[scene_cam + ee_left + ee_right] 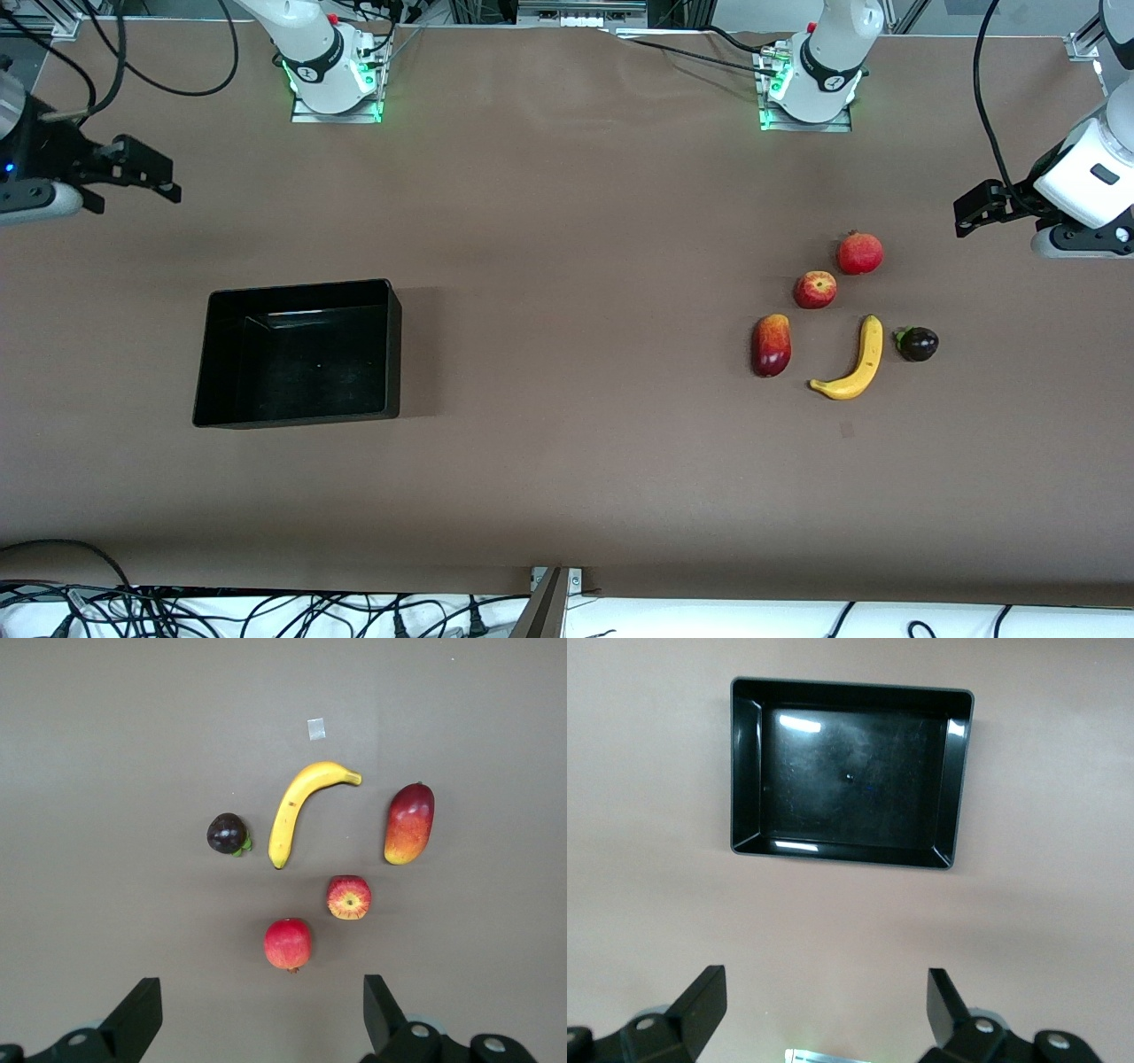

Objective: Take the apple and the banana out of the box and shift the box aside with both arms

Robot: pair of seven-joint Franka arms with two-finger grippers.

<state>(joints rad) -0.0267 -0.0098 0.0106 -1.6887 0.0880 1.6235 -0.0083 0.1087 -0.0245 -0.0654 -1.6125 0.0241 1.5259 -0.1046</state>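
Five fruits lie close together on the brown table toward the left arm's end: a red pomegranate [859, 253], a red-yellow apple [815, 290], an oblong mango [771, 346], a curved yellow banana [855, 363] and a dark purple fruit [918, 344]. My left gripper [974, 211] is open and empty, up in the air beside them. In the left wrist view the pomegranate [288, 943] is closest to the gripper [261, 1014]. The black box [301, 285] stands empty toward the right arm's end. My right gripper [146, 173] is open and empty in the air near it; the box [747, 771] shows whole in the right wrist view.
A small square of tape [846, 430] lies on the table nearer the front camera than the banana. The arm bases [335, 84] stand along the table's back edge. Cables and a metal bracket [554, 589] lie at the front edge.
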